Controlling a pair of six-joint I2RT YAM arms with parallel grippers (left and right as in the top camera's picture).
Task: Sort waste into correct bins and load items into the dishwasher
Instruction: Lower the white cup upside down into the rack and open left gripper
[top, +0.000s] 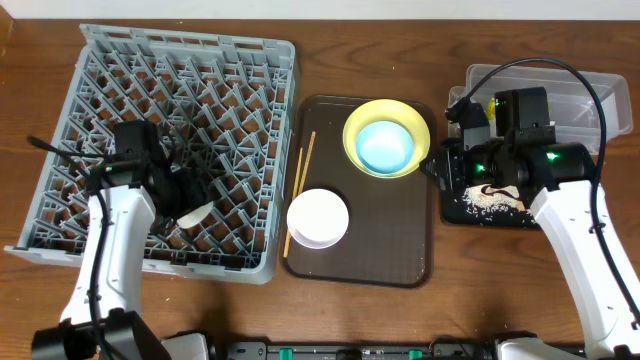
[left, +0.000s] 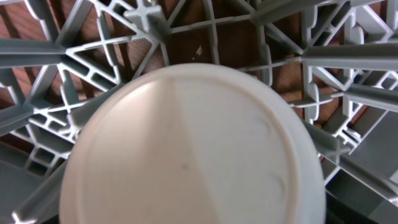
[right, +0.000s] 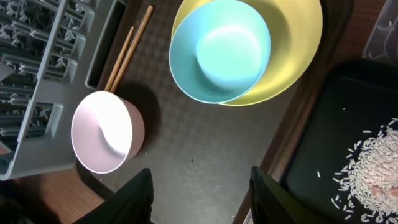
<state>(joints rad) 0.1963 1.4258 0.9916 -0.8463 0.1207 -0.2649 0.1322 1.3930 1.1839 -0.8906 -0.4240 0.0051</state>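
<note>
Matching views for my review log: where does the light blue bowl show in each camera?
Overhead: light blue bowl right of centre, in the yellow plate on the brown tray.
Left wrist: not in it.
Right wrist: top centre, in the same plate.
Shared landmark: the chopsticks to its left in both.

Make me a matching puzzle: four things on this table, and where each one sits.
1 light blue bowl
2 white bowl
3 rice scraps
4 small white cup

A in the grey rack
B on the black tray
C inside the yellow plate
D straight on the brown tray

Pairs: 1-C, 2-D, 3-B, 4-A.
</note>
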